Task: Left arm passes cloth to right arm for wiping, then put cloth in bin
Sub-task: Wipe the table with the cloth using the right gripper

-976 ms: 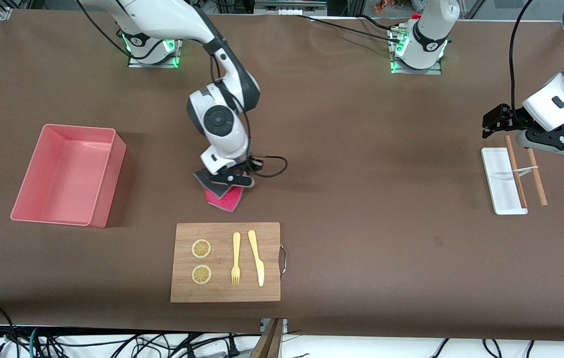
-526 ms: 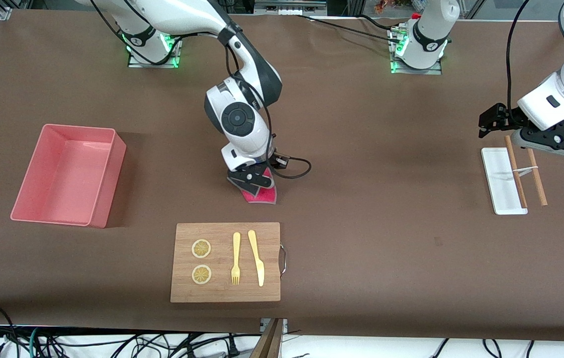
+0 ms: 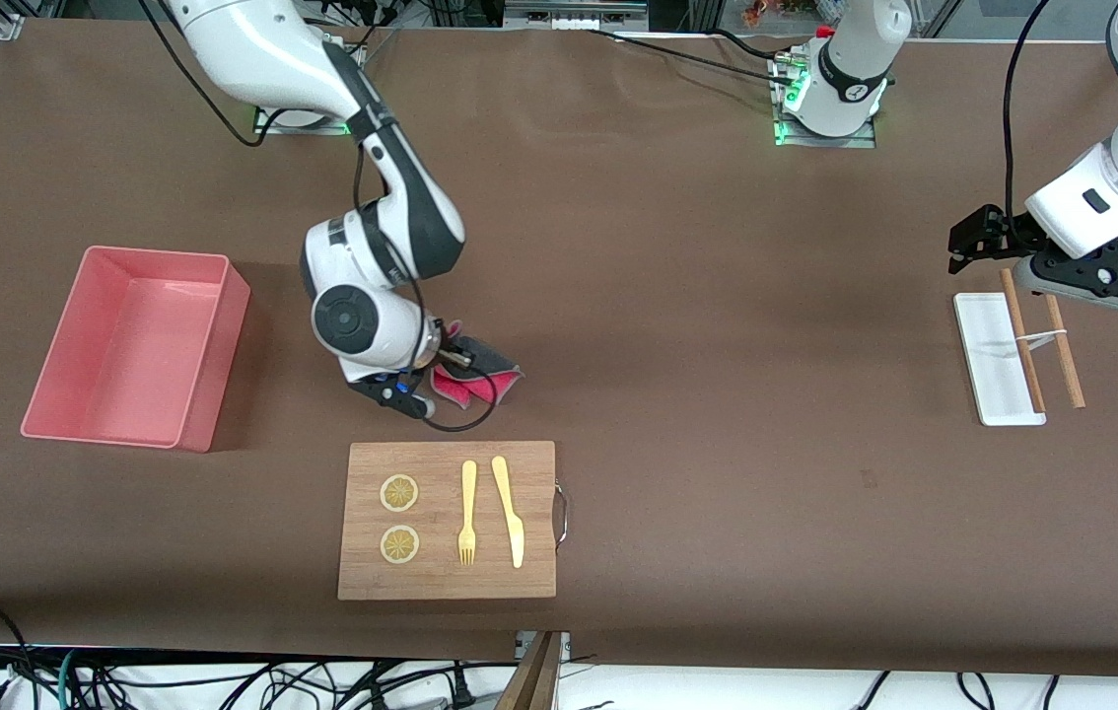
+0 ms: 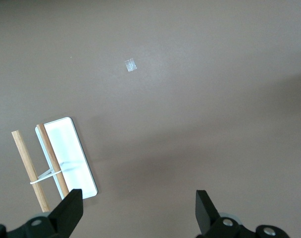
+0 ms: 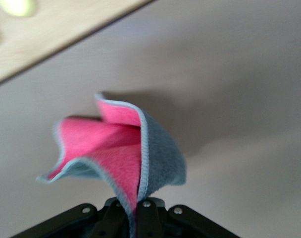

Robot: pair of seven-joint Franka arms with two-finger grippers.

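The cloth point(image 3: 482, 385), dark grey outside and pink inside, hangs folded from my right gripper point(image 3: 453, 361). That gripper is shut on it, low over the brown table just off the wooden cutting board point(image 3: 448, 520). In the right wrist view the cloth point(image 5: 125, 148) fans out from the shut right gripper point(image 5: 138, 206). The pink bin point(image 3: 214, 340) stands toward the right arm's end of the table. My left gripper point(image 3: 975, 242) waits open, holding nothing, over the table by the white tray point(image 3: 988, 345). In its own wrist view the left gripper point(image 4: 139, 208) shows only bare table between its fingers.
The cutting board carries two lemon slices point(image 3: 399, 493), a yellow fork point(image 3: 467, 513) and a yellow knife point(image 3: 510, 511). Two joined wooden sticks point(image 3: 1022, 340) lie along the white tray's edge, one on its rim and one beside it. A cable loop point(image 3: 460, 419) hangs from the right wrist beside the board.
The right arm swept the cloth toward the left arm's end, then back toward the bin, turning its wrist; the cloth now trails folded. The left arm has barely moved.
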